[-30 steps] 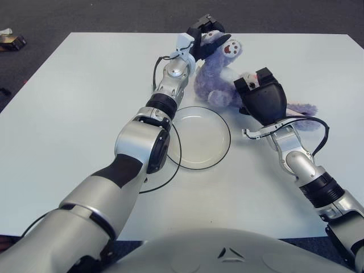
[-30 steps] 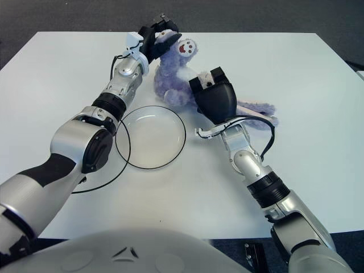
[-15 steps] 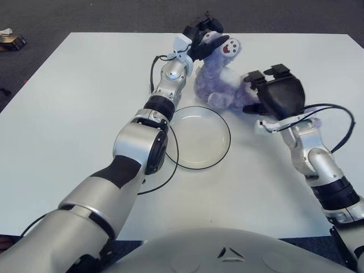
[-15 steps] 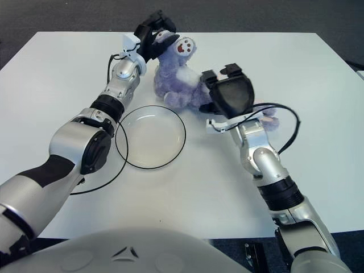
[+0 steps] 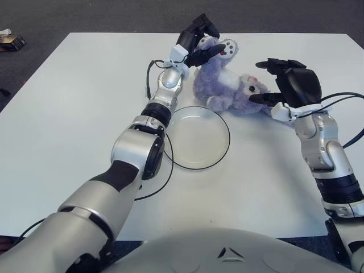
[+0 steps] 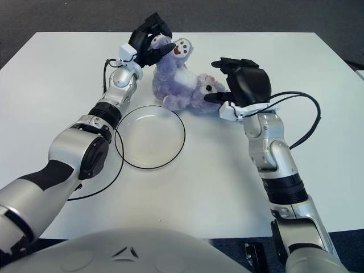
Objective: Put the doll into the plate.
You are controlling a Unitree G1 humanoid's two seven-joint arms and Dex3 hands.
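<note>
The purple plush doll (image 5: 224, 85) lies on the white table (image 5: 85, 114) just behind the plate, its head (image 5: 250, 86) to the right and one paw (image 5: 228, 48) raised. The clear, dark-rimmed plate (image 5: 199, 136) stands bare in front of it. My left hand (image 5: 200, 41) is stretched out to the doll's upper left, its fingers closed on the doll's raised limb. At the doll's right, my right hand (image 6: 224, 79) hovers open, with its thumb (image 5: 259, 98) close to the doll's head.
A thin black cable (image 5: 165, 170) loops over the table beside the plate's left rim. Dark floor surrounds the table, with a small object (image 5: 11, 40) lying on it at the far left.
My right hand has lifted off the doll and swung right, uncovering its head. The doll has settled lower. The left hand's fingers have stayed closed on the doll's limb.
</note>
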